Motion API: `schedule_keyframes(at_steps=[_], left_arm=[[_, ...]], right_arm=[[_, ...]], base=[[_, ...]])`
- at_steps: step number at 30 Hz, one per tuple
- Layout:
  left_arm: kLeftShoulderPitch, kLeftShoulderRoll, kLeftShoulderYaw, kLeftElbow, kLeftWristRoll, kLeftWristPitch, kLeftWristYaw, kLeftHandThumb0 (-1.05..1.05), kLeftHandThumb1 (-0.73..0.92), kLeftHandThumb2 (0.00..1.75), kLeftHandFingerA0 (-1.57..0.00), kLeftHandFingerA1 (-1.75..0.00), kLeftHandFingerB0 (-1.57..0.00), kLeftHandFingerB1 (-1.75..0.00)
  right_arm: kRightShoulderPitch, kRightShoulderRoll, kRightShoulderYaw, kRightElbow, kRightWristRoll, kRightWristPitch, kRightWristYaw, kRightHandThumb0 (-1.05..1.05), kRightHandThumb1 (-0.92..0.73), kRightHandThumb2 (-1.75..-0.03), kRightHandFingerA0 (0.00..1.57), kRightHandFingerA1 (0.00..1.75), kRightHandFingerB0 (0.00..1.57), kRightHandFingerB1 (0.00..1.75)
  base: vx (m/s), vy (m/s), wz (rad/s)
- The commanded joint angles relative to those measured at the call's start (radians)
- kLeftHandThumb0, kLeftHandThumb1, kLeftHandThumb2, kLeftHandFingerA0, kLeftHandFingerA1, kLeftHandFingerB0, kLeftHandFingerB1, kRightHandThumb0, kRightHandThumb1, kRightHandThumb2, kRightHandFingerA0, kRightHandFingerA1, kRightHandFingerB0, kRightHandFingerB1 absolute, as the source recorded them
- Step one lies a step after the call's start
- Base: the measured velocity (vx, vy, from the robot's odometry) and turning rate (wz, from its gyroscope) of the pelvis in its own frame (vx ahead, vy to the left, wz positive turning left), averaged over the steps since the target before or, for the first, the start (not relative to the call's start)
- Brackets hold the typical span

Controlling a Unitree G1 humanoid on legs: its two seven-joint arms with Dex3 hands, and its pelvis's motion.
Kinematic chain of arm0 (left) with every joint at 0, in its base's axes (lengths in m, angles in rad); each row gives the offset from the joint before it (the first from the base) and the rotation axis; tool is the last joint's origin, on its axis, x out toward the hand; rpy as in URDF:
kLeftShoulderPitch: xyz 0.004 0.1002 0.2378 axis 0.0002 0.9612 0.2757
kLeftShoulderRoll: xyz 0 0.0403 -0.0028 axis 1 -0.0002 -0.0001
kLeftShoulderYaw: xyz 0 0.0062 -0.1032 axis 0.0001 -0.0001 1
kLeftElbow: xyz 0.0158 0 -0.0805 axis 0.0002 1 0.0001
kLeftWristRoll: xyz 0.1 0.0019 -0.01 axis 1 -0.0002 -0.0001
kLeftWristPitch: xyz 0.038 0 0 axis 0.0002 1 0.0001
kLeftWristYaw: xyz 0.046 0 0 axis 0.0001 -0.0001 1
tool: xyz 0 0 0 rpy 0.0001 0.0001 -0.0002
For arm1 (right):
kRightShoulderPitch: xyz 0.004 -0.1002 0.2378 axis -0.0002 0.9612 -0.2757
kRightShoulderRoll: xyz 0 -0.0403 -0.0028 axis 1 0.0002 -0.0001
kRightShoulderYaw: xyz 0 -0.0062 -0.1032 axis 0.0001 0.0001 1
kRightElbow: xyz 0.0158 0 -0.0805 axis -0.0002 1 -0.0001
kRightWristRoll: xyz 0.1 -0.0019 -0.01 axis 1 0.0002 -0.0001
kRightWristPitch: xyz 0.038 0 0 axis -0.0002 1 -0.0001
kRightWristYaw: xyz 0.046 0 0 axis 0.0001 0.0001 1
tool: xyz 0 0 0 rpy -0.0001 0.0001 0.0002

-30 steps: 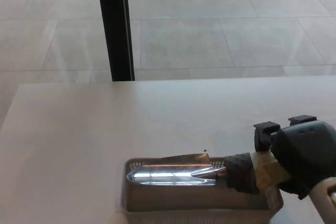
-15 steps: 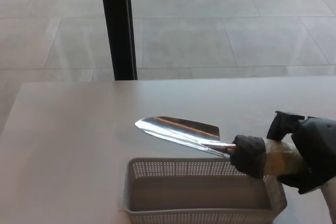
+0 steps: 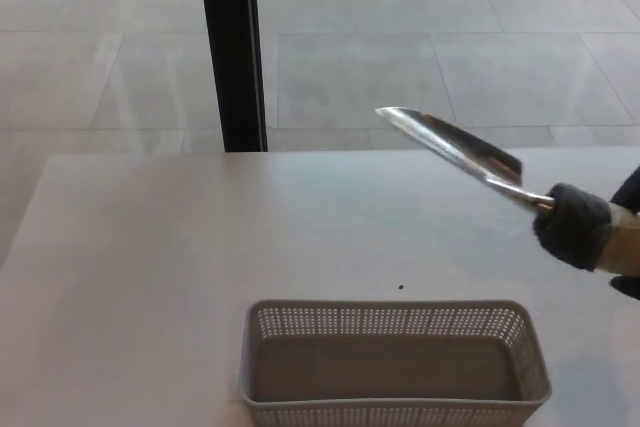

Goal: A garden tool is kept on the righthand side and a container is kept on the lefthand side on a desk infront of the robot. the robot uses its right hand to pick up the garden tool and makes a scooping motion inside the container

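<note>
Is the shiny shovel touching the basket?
Apart. In the head view the shovel is lifted high in the right hand, with bare table between it and the basket.

Shiny metal trowel [image 3: 452, 150] tilts in air above empty perforated basket [image 3: 392, 319].

We see a shiny, mirror-smooth metal trowel blade [image 3: 452, 147] with a matt dark handle grip [image 3: 573, 226] at four o'clock of it. The pale grey plastic basket [image 3: 394, 366] has perforated, dull walls, and the off-white desk top [image 3: 180, 257] at its ten o'clock looks smooth and matt.
</note>
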Motion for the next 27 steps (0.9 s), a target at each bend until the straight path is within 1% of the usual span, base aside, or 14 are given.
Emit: schedule_keyframes(at_steps=[1, 3, 6, 7, 8, 10, 11, 12, 13, 18, 20, 25, 26, 27], left_arm=[[0.022, 0.035, 0.008, 0.0, -0.002, -0.011, -0.009, -0.56, 0.64, 0.6, -0.59, -0.65, -0.58, -0.44], [0.028, 0.033, 0.012, -0.011, -0.007, -0.015, -0.013, -0.55, 0.64, 0.6, -0.56, -0.66, -0.59, -0.45], [0.036, 0.03, 0.007, -0.018, -0.001, -0.025, -0.011, -0.56, 0.65, 0.6, -0.53, -0.63, -0.57, -0.44], [0.024, 0.031, -0.002, -0.003, 0.011, -0.02, -0.003, -0.55, 0.64, 0.6, -0.58, -0.64, -0.59, -0.44], [0.02, 0.028, 0.007, 0.001, 0.002, -0.016, -0.002, -0.55, 0.64, 0.6, -0.6, -0.63, -0.59, -0.44], [0.019, 0.025, 0.007, 0.004, 0.001, -0.017, -0.005, -0.55, 0.65, 0.6, -0.58, -0.62, -0.57, -0.43], [0.024, 0.024, 0.008, 0.005, 0.001, -0.025, -0.008, -0.55, 0.65, 0.6, -0.56, -0.59, -0.56, -0.43], [0.027, 0.023, 0.009, 0.005, 0.0, -0.029, -0.009, -0.55, 0.65, 0.6, -0.56, -0.59, -0.56, -0.43], [0.029, 0.021, 0.014, -0.003, -0.006, -0.026, -0.005, -0.55, 0.64, 0.59, -0.56, -0.65, -0.6, -0.45], [0.042, 0.02, 0.011, -0.027, -0.002, -0.027, -0.011, -0.55, 0.63, 0.59, -0.53, -0.68, -0.62, -0.46], [0.037, 0.015, 0.015, -0.016, -0.005, -0.025, -0.008, -0.54, 0.63, 0.59, -0.53, -0.63, -0.62, -0.45], [0.031, 0.013, 0.01, 0.014, 0.007, -0.034, 0.004, -0.55, 0.63, 0.59, -0.51, -0.61, -0.58, -0.43], [0.032, 0.015, 0.005, 0.012, 0.011, -0.032, 0.006, -0.57, 0.51, 0.91, -0.53, -0.69, -0.48, -0.57], [0.032, 0.014, 0.011, 0.012, 0.004, -0.034, -0.002, -0.55, 0.64, 0.59, -0.54, -0.6, -0.58, -0.43]], right_arm=[[-0.057, -0.153, -0.052, 0.185, 0.106, -0.047, -0.104, -0.22, -0.52, -1.03, 0.93, 1.74, 0.84, 1.42], [-0.053, -0.22, -0.006, 0.263, 0.046, -0.043, -0.123, -0.2, -0.52, -0.97, 1.13, 1.63, 0.94, 1.22], [-0.054, -0.28, 0.055, 0.382, 0.018, -0.046, -0.157, -0.23, -0.51, -0.87, 0.95, 1.72, 0.86, 1.27], [-0.055, -0.286, 0.084, 0.414, -0.007, 0.001, -0.154, -0.32, -0.58, -0.81, 1.02, 1.69, 0.86, 1.01], [-0.061, -0.292, 0.101, 0.447, -0.009, 0.007, -0.158, -0.36, -0.49, -1.0, 1.22, 1.32, 0.84, 0.9], [-0.07, -0.306, 0.131, 0.477, -0.006, 0.025, -0.158, -0.35, -0.64, -0.77, 0.95, 1.62, 0.81, 0.67], [-0.067, -0.316, 0.164, 0.511, -0.018, 0.028, -0.166, -0.37, -0.47, -0.98, 1.19, 1.31, 0.79, 0.94], [-0.068, -0.324, 0.187, 0.529, -0.014, 0.027, -0.177, -0.37, -0.47, -0.98, 1.19, 1.31, 0.79, 0.94], [-0.077, -0.326, 0.23, 0.59, -0.029, 0.029, -0.185, -0.32, -0.68, -0.66, 0.88, 1.62, 0.86, 0.97], [-0.103, -0.313, 0.313, 0.663, -0.007, 0.057, -0.207, -0.33, -0.66, -0.59, 0.87, 1.49, 0.83, 0.76], [-0.098, -0.278, 0.335, 0.663, 0.012, 0.068, -0.224, -0.35, -0.67, -0.65, 0.87, 1.61, 0.76, 1.12], [-0.1, -0.235, 0.362, 0.655, 0.046, 0.081, -0.234, -0.37, -0.64, -0.71, 0.89, 1.6, 0.74, 0.94], [-0.097, -0.215, 0.364, 0.612, 0.059, 0.109, -0.196, -0.39, -0.64, -0.7, 0.89, 1.57, 0.67, 0.77], [-0.098, -0.199, 0.373, 0.593, 0.057, 0.13, -0.191, -0.38, -0.61, -0.68, 0.89, 1.58, 0.74, 0.75]], base=[[0.0, 0.0, 0.0], [0.0, 0.0, 0.0], [0.0, 0.0, 0.0], [0.0, 0.0, 0.0], [0.0, 0.0, 0.0], [0.0, 0.0, 0.0], [0.0, 0.0, 0.0], [0.0, 0.0, 0.0], [0.0, 0.0, 0.0], [0.0, 0.0, 0.0], [0.0, 0.0, 0.0], [0.0, 0.0, 0.0], [0.0, 0.0, 0.0], [0.0, 0.0, 0.0]])
